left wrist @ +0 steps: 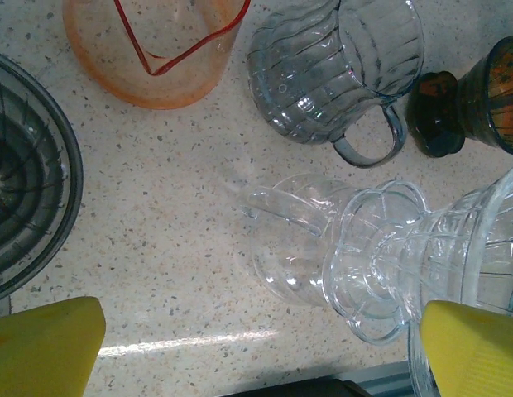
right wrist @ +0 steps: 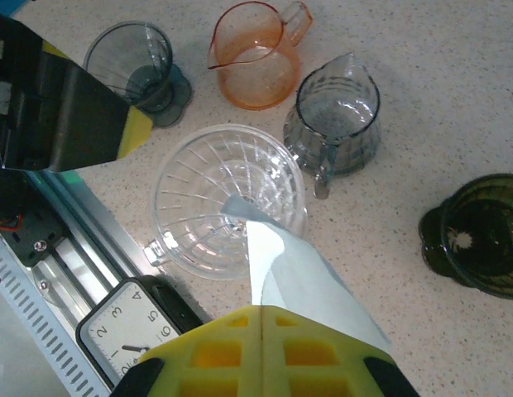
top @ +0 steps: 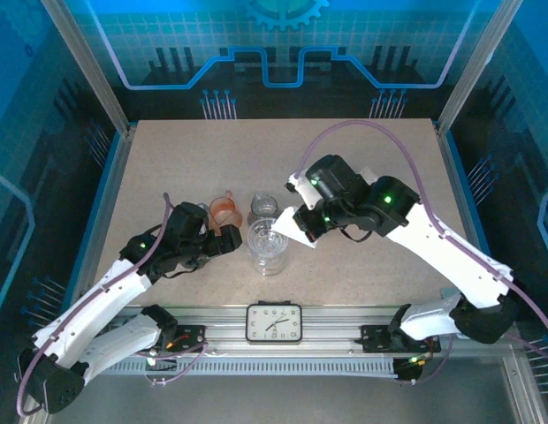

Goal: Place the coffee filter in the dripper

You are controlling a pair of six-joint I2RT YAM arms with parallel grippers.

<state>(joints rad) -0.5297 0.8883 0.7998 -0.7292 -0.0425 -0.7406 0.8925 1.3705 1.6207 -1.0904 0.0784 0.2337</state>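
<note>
The right claw (right wrist: 261,324), clamped on the coffee filter (right wrist: 299,277), holds its tip over the clear dripper (right wrist: 194,194), seemingly inside the rim but unseated, with release left to do.

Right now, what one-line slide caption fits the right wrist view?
Right gripper pinches the white coffee filter, its tip over the clear dripper, beside an orange pitcher and a grey pitcher.

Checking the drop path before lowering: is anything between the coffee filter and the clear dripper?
Nothing visible. The coffee filter, pinched in the right hand, has its tip over the open bowl of the clear dripper, which looks empty.
</note>
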